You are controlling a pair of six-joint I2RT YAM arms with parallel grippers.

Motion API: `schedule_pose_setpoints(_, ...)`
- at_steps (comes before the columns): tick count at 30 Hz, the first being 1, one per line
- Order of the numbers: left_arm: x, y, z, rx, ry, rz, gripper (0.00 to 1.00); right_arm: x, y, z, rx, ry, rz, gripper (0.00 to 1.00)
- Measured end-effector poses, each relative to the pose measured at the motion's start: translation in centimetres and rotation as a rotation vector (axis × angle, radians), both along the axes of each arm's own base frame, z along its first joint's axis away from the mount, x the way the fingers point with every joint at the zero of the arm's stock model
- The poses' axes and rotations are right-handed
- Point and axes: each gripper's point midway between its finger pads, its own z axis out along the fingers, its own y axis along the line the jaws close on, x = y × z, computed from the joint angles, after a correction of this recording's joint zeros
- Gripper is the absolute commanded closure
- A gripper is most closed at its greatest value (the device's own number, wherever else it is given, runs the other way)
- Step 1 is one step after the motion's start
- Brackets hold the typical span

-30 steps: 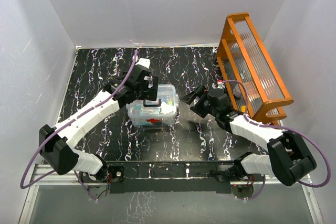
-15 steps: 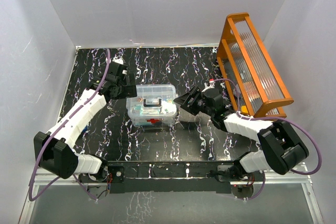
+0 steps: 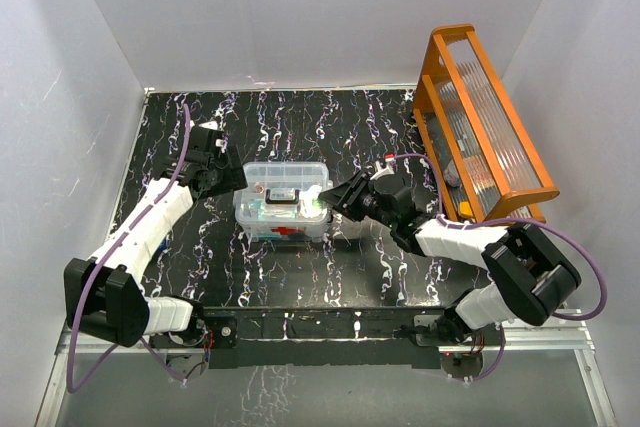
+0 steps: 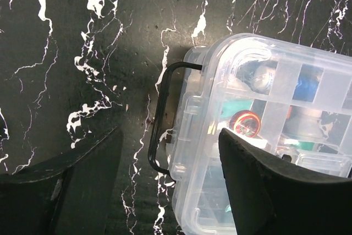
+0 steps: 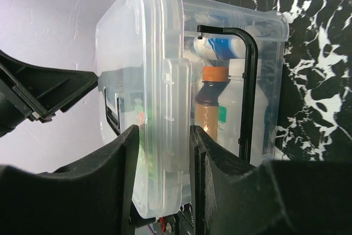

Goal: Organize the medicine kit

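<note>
Between the black fingers [image 5: 82, 191] of the right gripper [image 5: 163, 136], the box [image 5: 148, 37] is clear, with a black handle [image 5: 250, 97] and an orange-capped amber bottle [image 5: 212, 119] inside. Under the left gripper [image 4: 169, 133], the table [image 4: 66, 37] is black with white marble veins.

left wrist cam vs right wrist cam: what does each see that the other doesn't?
Left wrist only: the clear divided tray from above, a red-rimmed round item in it.
Right wrist only: a brown bottle with an orange cap, the right hand closed on the clear latch tab.
Both: the small clear plastic medicine box, the black white-veined tabletop.
</note>
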Motion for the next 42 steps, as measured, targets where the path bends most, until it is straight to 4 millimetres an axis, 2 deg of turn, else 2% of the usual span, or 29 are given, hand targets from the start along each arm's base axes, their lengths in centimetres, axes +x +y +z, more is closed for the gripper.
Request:
schedule_pose_setpoints(6, 0.6, 0.6, 0.0, -0.013, -0.017, 0.001, 0.3, -0.3, 1.5, 0.0, 0.025, 0.016, 0.005, 0.68)
schedule_pose_setpoints(11, 0.6, 0.6, 0.0, -0.015, -0.016, -0.021, 0.22, -0.1, 1.9, 0.0, 0.024, 0.019, -0.003, 0.47)
schedule_pose_setpoints(17, 0.3, 0.1, -0.1, -0.034, 0.0, -0.055, 0.15, -0.6, 1.3, -0.6, -0.013, 0.039, 0.006, 0.22)
schedule_pose_setpoints(23, -0.1, 0.0, 0.3, -0.034, 0.025, -0.075, 0.09, -0.6, 0.7, 1.6, 0.007, -0.012, 0.0, 0.07)
schedule_pose_setpoints(26, 0.1, -0.1, 1.0, -0.034, 0.015, -0.085, 0.07, -0.5, 0.6, 1.7, 0.004, -0.027, -0.002, 0.02)
schedule_pose_setpoints(30, 0.5, -0.2, 1.8, -0.031, -0.007, -0.102, 0.02, -0.4, 0.9, 0.7, -0.004, -0.016, 0.005, 0.02)
schedule_pose_setpoints(35, 0.6, -0.2, 1.9, -0.022, -0.012, -0.123, 0.01, -0.5, 0.9, -1.9, -0.038, 0.032, 0.01, 0.02)
schedule_pose_setpoints(42, 0.7, -0.5, 2.0, -0.031, -0.02, -0.136, 0.05, -0.2, 1.4, -2.1, -0.017, 0.023, 0.022, 0.02)
